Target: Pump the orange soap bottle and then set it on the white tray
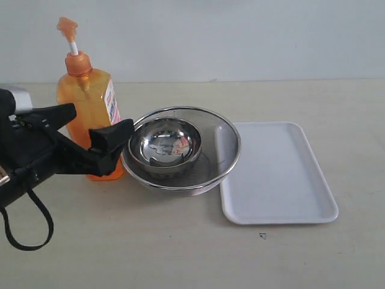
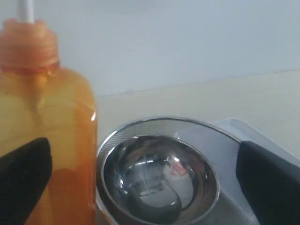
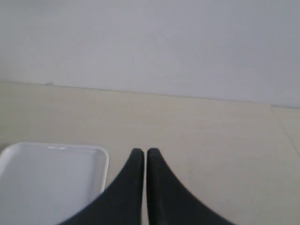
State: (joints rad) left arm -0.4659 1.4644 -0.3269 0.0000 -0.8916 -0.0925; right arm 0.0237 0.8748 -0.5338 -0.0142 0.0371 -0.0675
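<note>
- The pale table (image 1: 180,253) filled the lower part of the exterior view, with a plain wall behind it.
- The white tray (image 1: 277,174) lay flat at centre right of that view, and nothing rested on it.
- The black left arm came in from the left edge. A black strap loop (image 1: 24,235) hung below it at lower left.
- The round steel mesh bowl (image 1: 225,147) sat at frame centre. Its right rim met the tray's left edge.
- The orange soap bottle (image 1: 90,96) stood upright on the table at upper left, just beside the mesh bowl and off the tray. The mesh bowl lay between the two. Its orange pump head was raised on the white stem, and its label faced right.
- A smaller polished steel bowl (image 1: 165,144) nested inside the mesh bowl.
- The left gripper (image 1: 98,119) was level with the bottle's lower body, its fingers spread wide apart. In the left wrist view one finger (image 2: 23,178) overlapped the bottle and the other (image 2: 267,183) stood past the bowls. We could not tell whether either finger touched the bottle.
- The right gripper (image 3: 143,154) appeared only in the right wrist view. Its two fingertips were pressed together with nothing between them, near a corner of the tray.
- A tiny dark mark (image 1: 263,236) sat on the table below the tray.
</note>
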